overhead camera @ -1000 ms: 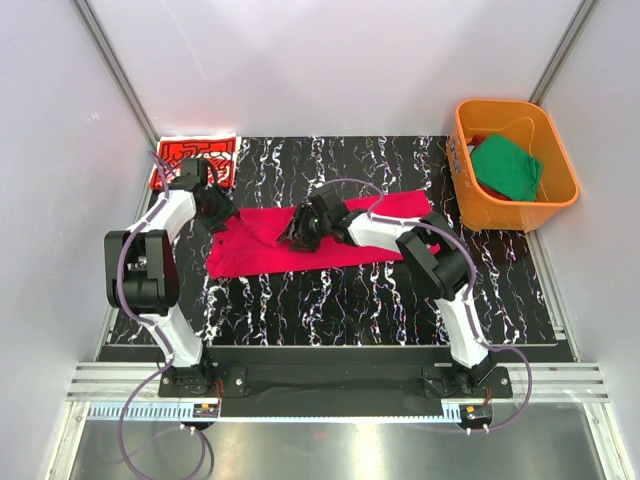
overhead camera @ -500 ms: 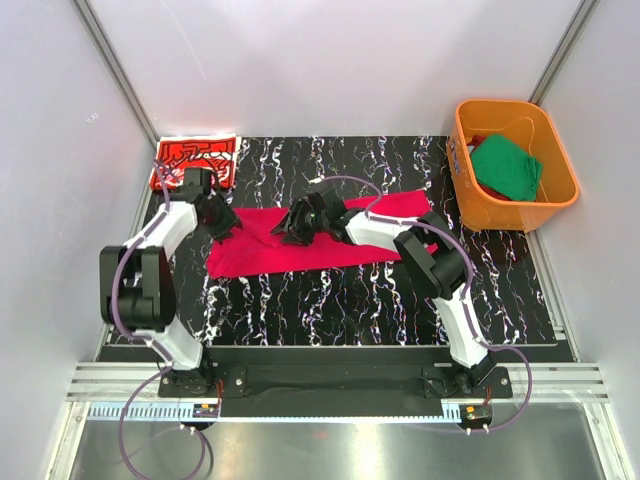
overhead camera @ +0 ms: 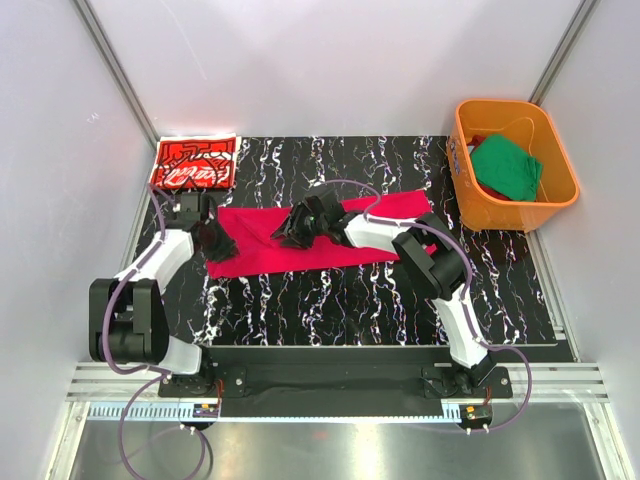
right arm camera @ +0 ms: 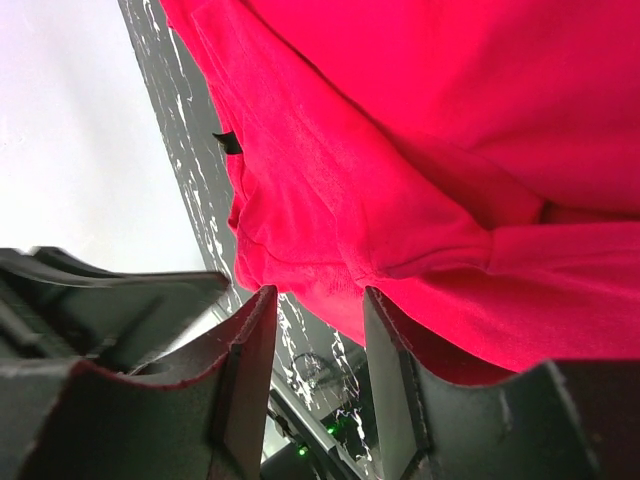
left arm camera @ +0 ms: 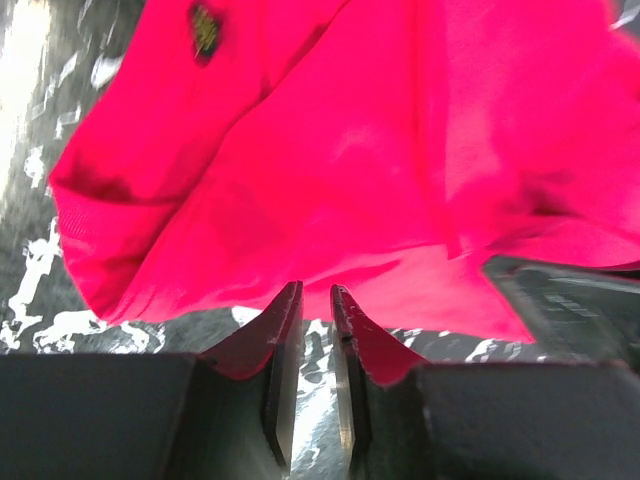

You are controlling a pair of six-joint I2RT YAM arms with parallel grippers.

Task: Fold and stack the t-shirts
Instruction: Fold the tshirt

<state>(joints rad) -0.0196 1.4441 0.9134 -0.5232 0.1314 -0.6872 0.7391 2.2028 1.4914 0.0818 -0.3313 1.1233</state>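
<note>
The plain crimson t-shirt [overhead camera: 262, 255] lies spread across the middle of the black marbled table, partly folded. My left gripper [overhead camera: 213, 240] sits low at the shirt's left edge. In the left wrist view its jaws [left arm camera: 315, 290] stand a narrow gap apart with only table between them, the crimson cloth [left arm camera: 330, 150] just past the tips. My right gripper [overhead camera: 290, 228] rests over the shirt's middle, open. In the right wrist view, a cloth fold [right arm camera: 420, 130] hangs at its fingertips [right arm camera: 320, 292]. The red printed t-shirt [overhead camera: 195, 163] lies folded at the back left. The green t-shirt [overhead camera: 507, 165] is in the tub.
The orange plastic tub [overhead camera: 500, 215] stands at the back right, on the table's corner. White walls with metal corner posts close in the back and sides. Both arm bases are bolted to the rail along the near edge.
My left arm has drawn back toward the near left, uncovering the printed shirt, and its jaws have narrowed. The crimson shirt's left part now lies flatter. The right gripper has barely moved.
</note>
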